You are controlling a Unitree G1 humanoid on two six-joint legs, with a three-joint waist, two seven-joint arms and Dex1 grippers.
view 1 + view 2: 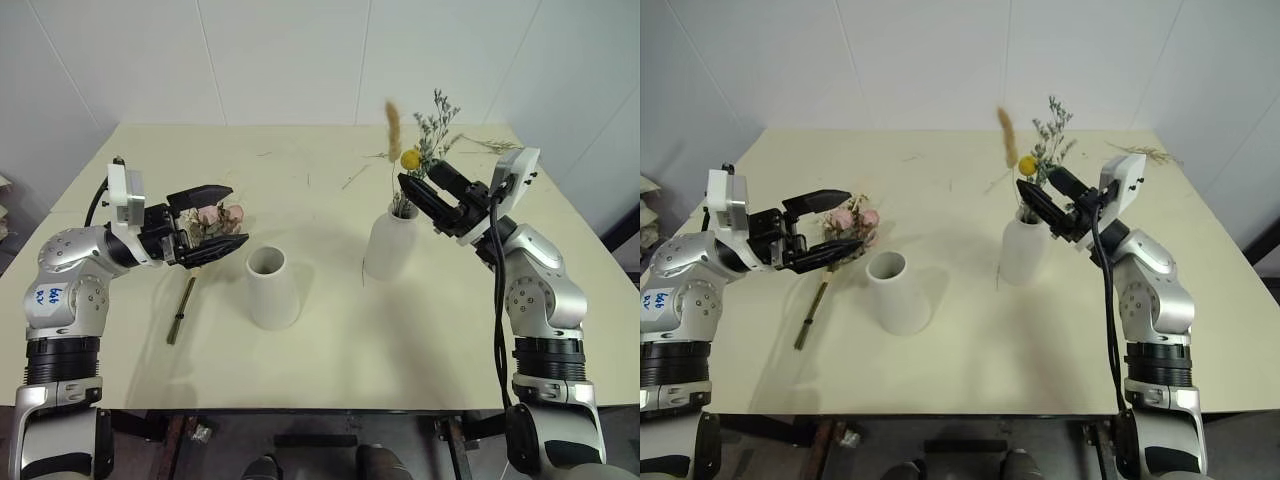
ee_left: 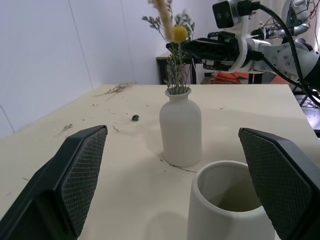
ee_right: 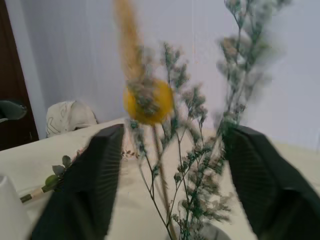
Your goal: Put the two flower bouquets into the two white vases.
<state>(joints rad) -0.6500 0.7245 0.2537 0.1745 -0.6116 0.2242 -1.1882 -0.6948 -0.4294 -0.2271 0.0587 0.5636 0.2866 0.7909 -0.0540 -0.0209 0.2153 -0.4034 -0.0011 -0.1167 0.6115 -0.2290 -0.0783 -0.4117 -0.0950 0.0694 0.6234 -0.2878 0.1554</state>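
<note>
Hovering left of the cone vase (image 1: 273,288), the left gripper (image 1: 212,221) has its jaws spread wide and holds nothing; the rose bouquet (image 1: 845,228) lies flat on the table (image 1: 330,360) just behind and under those fingers, its stem (image 1: 181,310) trailing toward the robot, left of the cone vase; whether a finger touches the flowers cannot be told; the cone vase stands upright and empty, wide mouth up; right of it, a little farther back and apart from it, stands the bottle vase (image 1: 388,243), upright, with the slim bouquet (image 2: 174,52) in its narrow neck, yellow ball (image 1: 411,159), tan plume (image 1: 393,128) and grey-green sprigs (image 1: 1052,125) rising above the rim; right of the cone vase again, the right gripper (image 1: 417,196) sits at the stems just above the bottle vase's neck, jaws parted, one finger either side of the stems, not pinching them; loose twigs (image 1: 490,145) lie at the table's far edge.
</note>
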